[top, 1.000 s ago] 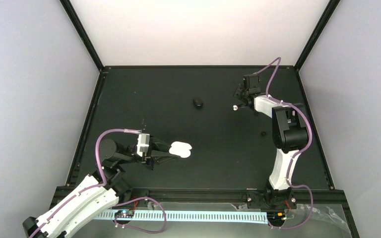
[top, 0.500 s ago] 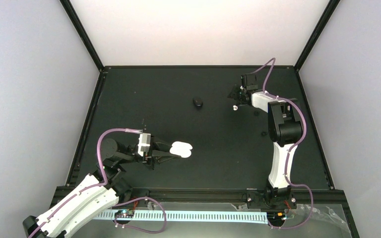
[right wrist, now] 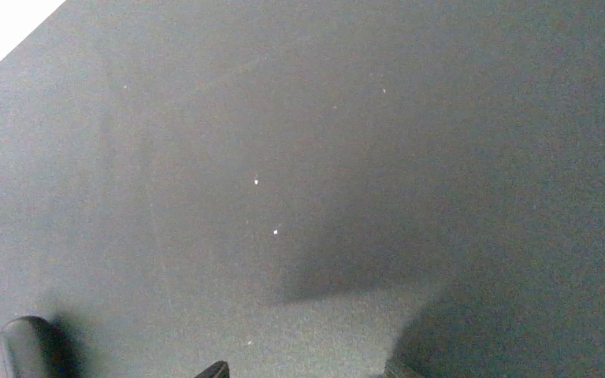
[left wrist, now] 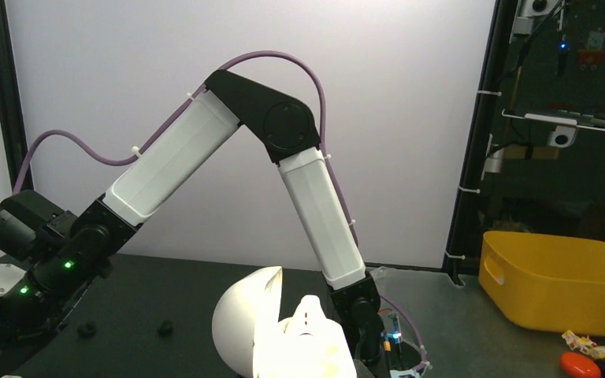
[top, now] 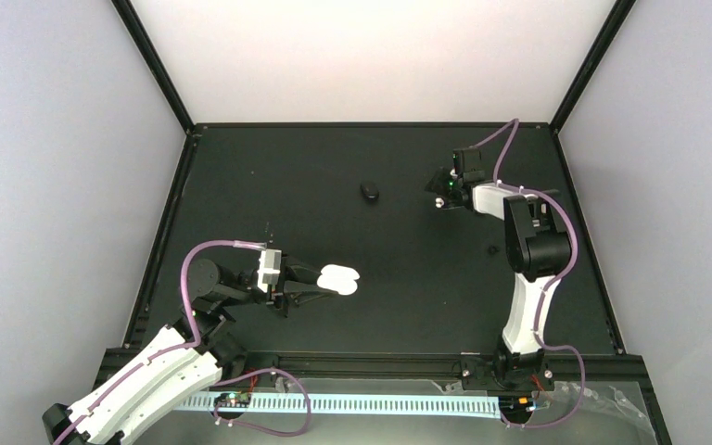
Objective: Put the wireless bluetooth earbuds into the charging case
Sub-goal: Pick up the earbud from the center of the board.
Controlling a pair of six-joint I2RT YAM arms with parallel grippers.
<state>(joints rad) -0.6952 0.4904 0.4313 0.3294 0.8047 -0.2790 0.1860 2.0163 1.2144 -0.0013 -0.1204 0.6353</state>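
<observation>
Black table (top: 426, 306) below; the left pincer (top: 320, 282) clamps the open charging case (top: 339, 279) left of centre. Right pincer (top: 438, 197), upper right, seems mid-fetch (grip untellable, a white earbud visible at its tips); next, bring a bud squarely over the case.

Matte black counter (top: 315, 167) under even, soft light. Black frame posts (top: 153, 65) rise from its far corners between pale grey side walls (top: 56, 185) and a brighter far wall (top: 371, 56). A yellow bin (left wrist: 555, 276) sits seemingly past the near right corner.
</observation>
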